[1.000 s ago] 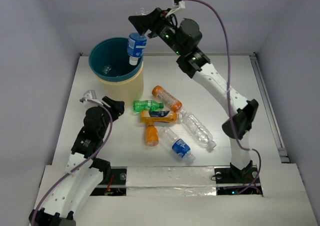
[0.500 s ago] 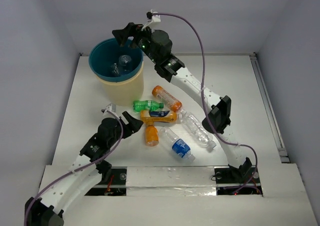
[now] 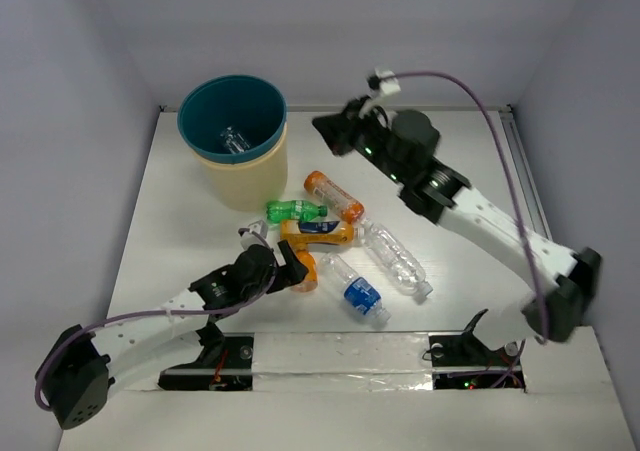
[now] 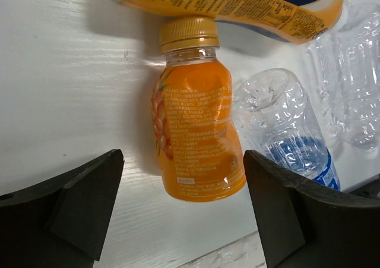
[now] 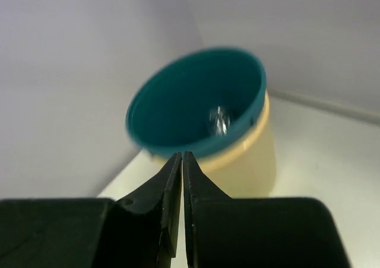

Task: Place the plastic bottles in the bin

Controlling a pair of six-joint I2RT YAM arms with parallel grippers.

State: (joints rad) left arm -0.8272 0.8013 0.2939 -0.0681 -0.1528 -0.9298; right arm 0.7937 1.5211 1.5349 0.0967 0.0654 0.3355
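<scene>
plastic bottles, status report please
Left fingers open, straddling small orange plastic bottle. Right fingers shut, empty, facing teal-rimmed round bin. Larger orange bottle touches its cap.

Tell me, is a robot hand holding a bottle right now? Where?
No. The left gripper stands open astride the orange bottle; the right gripper is shut, empty.

We see glossy clear plastic on the orange bottle (image 4: 199,137) and crinkled plastic on the blue-labelled bottle (image 4: 285,116). The table (image 4: 65,84) looks matt white, faintly grained; the bin (image 5: 249,161) is smooth plastic.
</scene>
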